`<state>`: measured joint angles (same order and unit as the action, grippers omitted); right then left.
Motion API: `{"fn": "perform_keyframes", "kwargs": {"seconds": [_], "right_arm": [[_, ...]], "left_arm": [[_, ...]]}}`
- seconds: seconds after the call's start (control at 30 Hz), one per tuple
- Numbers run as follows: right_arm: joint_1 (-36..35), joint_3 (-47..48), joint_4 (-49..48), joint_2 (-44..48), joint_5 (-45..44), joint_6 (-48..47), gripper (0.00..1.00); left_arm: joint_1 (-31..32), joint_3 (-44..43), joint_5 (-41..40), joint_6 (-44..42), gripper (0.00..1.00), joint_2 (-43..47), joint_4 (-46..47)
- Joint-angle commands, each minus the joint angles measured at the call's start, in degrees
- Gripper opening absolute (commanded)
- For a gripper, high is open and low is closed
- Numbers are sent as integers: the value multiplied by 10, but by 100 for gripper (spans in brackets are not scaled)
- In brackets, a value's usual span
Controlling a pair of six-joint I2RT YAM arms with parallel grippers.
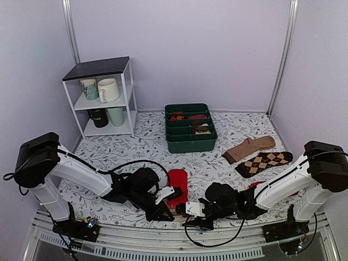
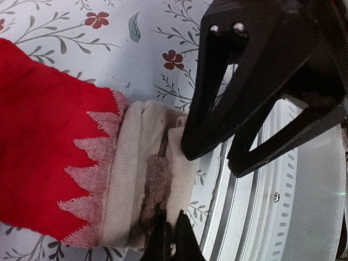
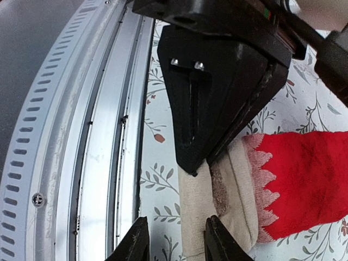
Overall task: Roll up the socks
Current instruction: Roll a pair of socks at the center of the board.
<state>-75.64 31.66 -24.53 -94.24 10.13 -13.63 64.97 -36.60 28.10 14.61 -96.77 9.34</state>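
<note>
The socks (image 1: 178, 184) lie stacked on the flowered cloth at the near edge, red with a pale beige end (image 2: 130, 163) folded over toward the rail. My left gripper (image 2: 173, 239) is shut, pinching the folded beige edge. It shows as a black wedge in the right wrist view (image 3: 193, 163), its tip on the beige end (image 3: 239, 206). My right gripper (image 3: 176, 242) is open, its fingers astride the beige edge at the other side. In the top view the left gripper (image 1: 163, 209) and right gripper (image 1: 187, 213) meet at the socks' near end.
The metal rail (image 1: 179, 239) runs just beside the beige end. A green compartment tray (image 1: 190, 128) stands at the back centre. A brown sock (image 1: 250, 148) and an argyle sock (image 1: 265, 162) lie at the right. A white shelf (image 1: 103, 98) with mugs stands at the back left.
</note>
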Motion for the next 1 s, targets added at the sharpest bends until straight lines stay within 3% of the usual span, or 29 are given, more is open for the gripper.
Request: {"fn": "perform_keyframes", "kwargs": {"seconds": [0.0, 0.17, 0.33, 0.47, 0.53, 0.8, 0.97], "right_arm": [[-3, 7, 5, -31, -19, 6, 33], [-3, 11, 14, -65, -33, 30, 29], [-3, 14, 36, -97, -56, 71, 14], [-3, 17, 62, -109, -57, 108, 2], [-3, 20, 77, -110, -45, 124, 0], [40, 50, 160, -108, 92, 208, 0], [103, 96, 257, -129, 194, 258, 0]], "left_arm": [[-3, 15, -5, -3, 0, -27, -66], [-3, 16, -19, -5, 0, -24, -56], [-2, 25, -45, -17, 23, 12, -14], [0, 45, -76, -47, 28, 71, 30], [0, 66, -104, -63, 30, 107, 58], [27, 156, -190, -158, 43, 244, 168], [51, 193, -209, -179, 44, 256, 208]]}}
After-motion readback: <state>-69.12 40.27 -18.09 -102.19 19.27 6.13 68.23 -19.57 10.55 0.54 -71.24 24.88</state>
